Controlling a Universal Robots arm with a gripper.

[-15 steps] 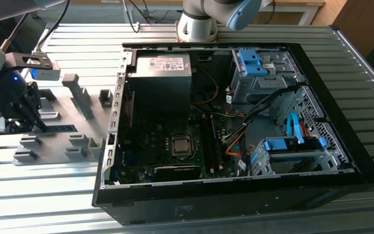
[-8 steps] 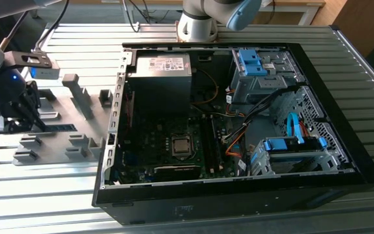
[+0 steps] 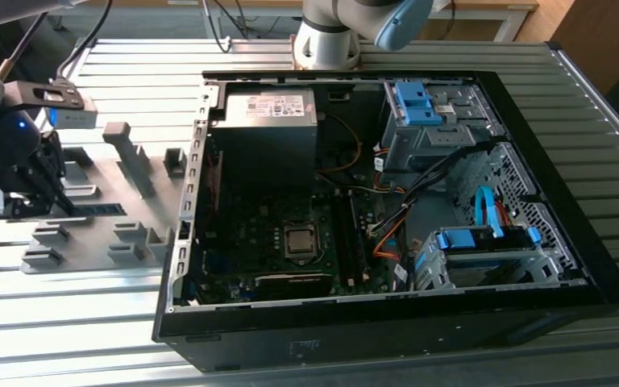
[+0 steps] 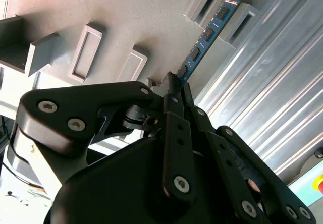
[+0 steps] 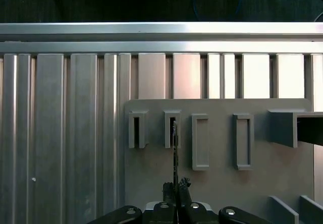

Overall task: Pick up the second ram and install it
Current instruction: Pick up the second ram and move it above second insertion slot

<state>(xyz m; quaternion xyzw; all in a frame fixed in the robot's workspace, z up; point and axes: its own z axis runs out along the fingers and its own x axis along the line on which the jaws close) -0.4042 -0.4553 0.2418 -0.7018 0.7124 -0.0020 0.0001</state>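
Second wrist view: pinches long blue-green memory stick with closed black gripper (apparently at one end), by grey plastic fixture.

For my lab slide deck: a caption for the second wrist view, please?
Gripper closed on the end of the blue second ram, held on edge above the grey fixture.

A ribbed metal table is lit evenly, and glare is seen on its slats at the exterior view's left. Beyond it, a grey floor, a wooden desk and a brown wooden panel are seen.
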